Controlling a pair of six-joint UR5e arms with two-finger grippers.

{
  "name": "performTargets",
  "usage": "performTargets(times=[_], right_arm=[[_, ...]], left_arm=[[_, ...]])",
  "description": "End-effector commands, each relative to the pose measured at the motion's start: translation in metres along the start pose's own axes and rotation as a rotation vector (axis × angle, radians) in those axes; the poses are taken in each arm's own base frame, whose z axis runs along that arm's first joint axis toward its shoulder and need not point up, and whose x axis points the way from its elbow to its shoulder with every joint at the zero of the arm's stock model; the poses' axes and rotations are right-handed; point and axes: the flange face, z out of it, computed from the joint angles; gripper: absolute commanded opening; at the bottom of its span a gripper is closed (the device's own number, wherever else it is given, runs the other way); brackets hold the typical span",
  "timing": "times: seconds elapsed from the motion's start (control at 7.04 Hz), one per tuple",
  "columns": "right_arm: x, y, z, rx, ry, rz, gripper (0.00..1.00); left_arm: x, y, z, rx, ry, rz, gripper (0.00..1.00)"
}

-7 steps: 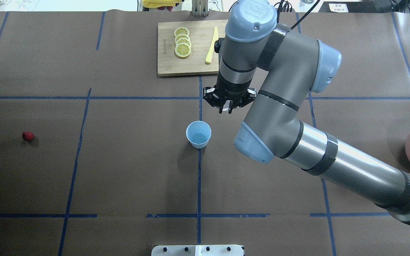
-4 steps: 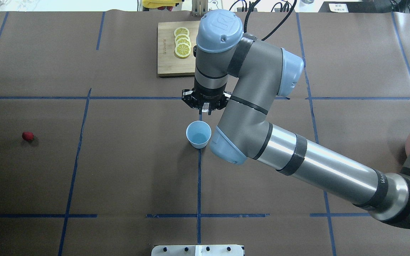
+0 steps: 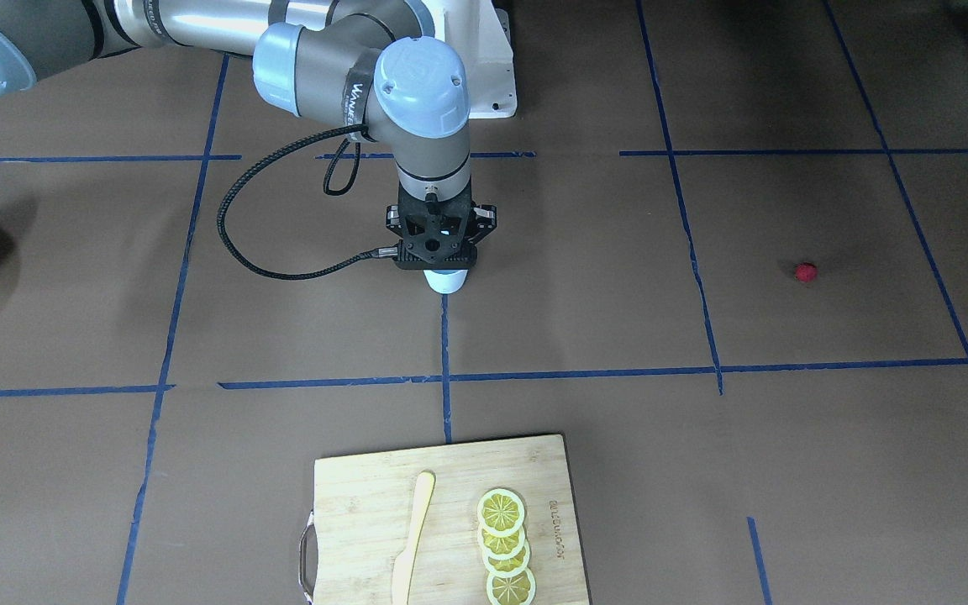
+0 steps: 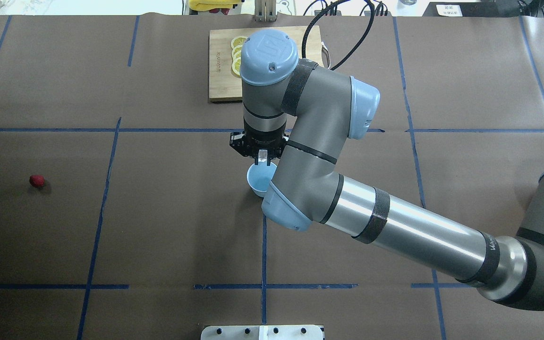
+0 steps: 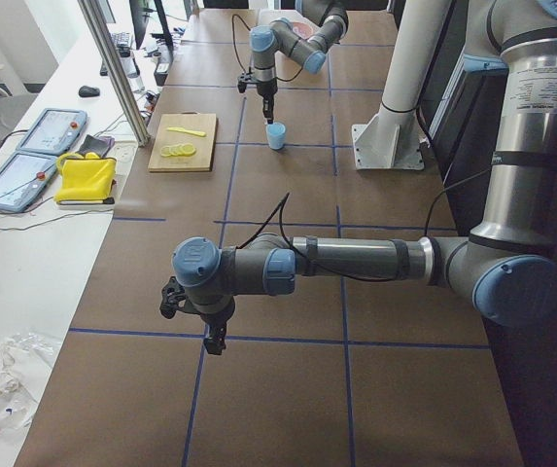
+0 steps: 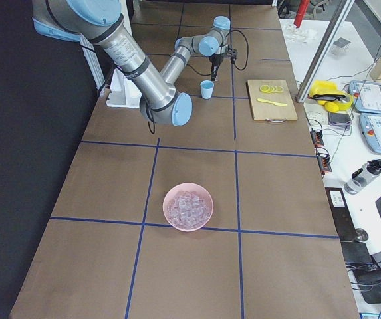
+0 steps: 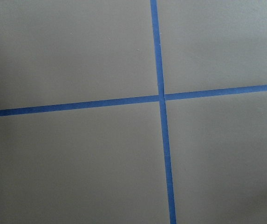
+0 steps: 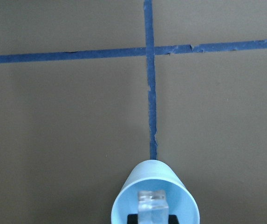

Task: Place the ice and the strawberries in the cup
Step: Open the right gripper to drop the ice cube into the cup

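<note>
1. Over the last second the right gripper (image 4: 262,160) has swung in from about 1 o'clock of the cup (image 4: 255,182). It now hangs over the cup's mouth, toward the 12 o'clock rim in the overhead view.
2. Its fingers are pinched narrow on a single ice cube (image 8: 152,204). From the wrist camera, the cube sits inside the outline of the cup's rim.
3. To me the carry looks finished and letting go is what remains. I can see nothing lying in the cup yet.
4. The cube is clear-whitish, squarish and glassy, and far smaller than the mouth. The cup stands upright on a blue tape line, pale blue inside.
5. The strawberry (image 4: 37,180) lies untouched at 9 o'clock, well apart from the cup. More ice fills the pink bowl (image 6: 167,199), far off at 3 o'clock.
6. The left gripper (image 5: 210,336) hangs over bare table a long way off. I cannot tell whether it is wide or closed.
</note>
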Motion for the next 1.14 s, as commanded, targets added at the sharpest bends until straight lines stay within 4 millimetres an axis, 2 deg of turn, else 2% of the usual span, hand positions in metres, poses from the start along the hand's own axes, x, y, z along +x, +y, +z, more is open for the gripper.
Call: performTargets(times=[0.0, 0.14, 0.28, 0.43, 0.71, 0.85, 0.99], right_arm=[[-0.005, 0.009, 0.004, -0.011, 0.0, -0.01, 0.04], [-0.006, 0.009, 0.004, -0.014, -0.002, -0.011, 0.29], [-0.006, 0.01, 0.002, -0.014, -0.005, -0.012, 0.78], [-0.005, 0.01, 0.001, -0.007, -0.006, -0.014, 0.99], [-0.006, 0.012, -0.003, -0.005, -0.012, -0.017, 0.99], [-0.006, 0.019, -0.015, -0.01, -0.007, -0.014, 0.99], [0.007, 0.022, -0.045, -0.002, 0.014, 0.004, 0.99]], left_arm=[[0.0, 0.0, 0.0, 0.0, 0.0, 0.001, 1.0], [0.0, 0.0, 0.0, 0.0, 0.0, 0.001, 1.0], [0.0, 0.0, 0.0, 0.0, 0.0, 0.001, 1.0], [0.0, -0.001, 0.0, 0.0, 0.0, 0.001, 1.0], [0.0, 0.0, 0.0, -0.001, 0.0, 0.0, 1.0], [0.001, -0.001, -0.001, 0.001, 0.0, 0.002, 1.0], [0.001, -0.001, -0.001, 0.001, 0.0, 0.002, 1.0]])
